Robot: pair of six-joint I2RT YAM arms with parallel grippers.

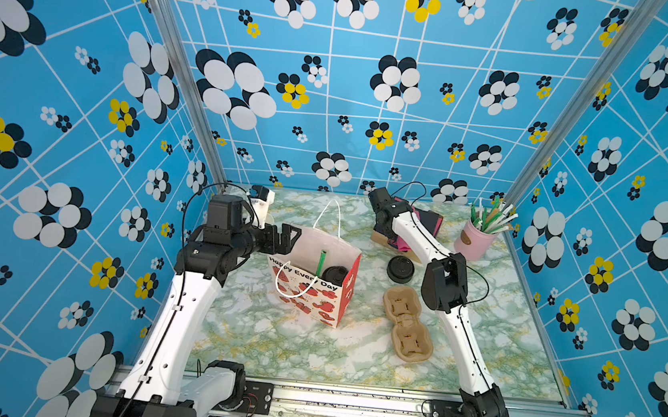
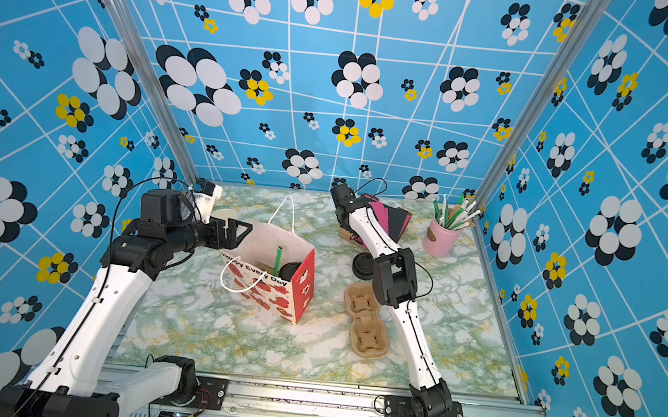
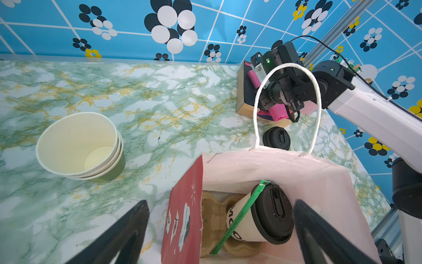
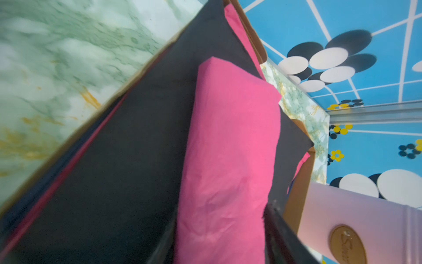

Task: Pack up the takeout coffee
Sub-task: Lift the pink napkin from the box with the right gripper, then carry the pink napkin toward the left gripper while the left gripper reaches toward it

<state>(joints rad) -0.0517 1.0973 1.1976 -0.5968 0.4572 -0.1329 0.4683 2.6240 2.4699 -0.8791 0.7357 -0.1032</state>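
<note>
The coffee (image 3: pixel 251 219) is already inside the bag (image 1: pixel 315 295), which stands mid-table. It is not upright: it leans hard over on a carrier (image 3: pixel 214 217) at the bag's bottom, with its lid toward the bag's far wall and a green straw (image 3: pixel 242 217) standing beside it. In both top views we see only its black lid.

The left gripper (image 1: pixel 284 238) is spread wide and holds nothing. It hangs at the bag's far-left corner, with the red side wall between its fingers. The right gripper (image 3: pixel 280 108) is down in the napkin box (image 3: pixel 244 107) at the far right, with a pink napkin (image 4: pixel 228 148) between its fingers. We cannot tell whether it has clamped on it.

We judge the tilted cup to be the main risk. If its lid is loose, it may leak or slip further off the carrier. Any push from the left gripper on the thin wall could tip or slide the bag. The right gripper might drag several napkins at once, or the light box with them. On the way back, the raised handle and the loose lid (image 1: pixel 400 268) stand near its path.

The right fingertips are hard to make out, since both dark fingers show only dimly in a blurred wrist view. We cannot see the cup's base, nor whether it sits in a carrier pocket.
</note>
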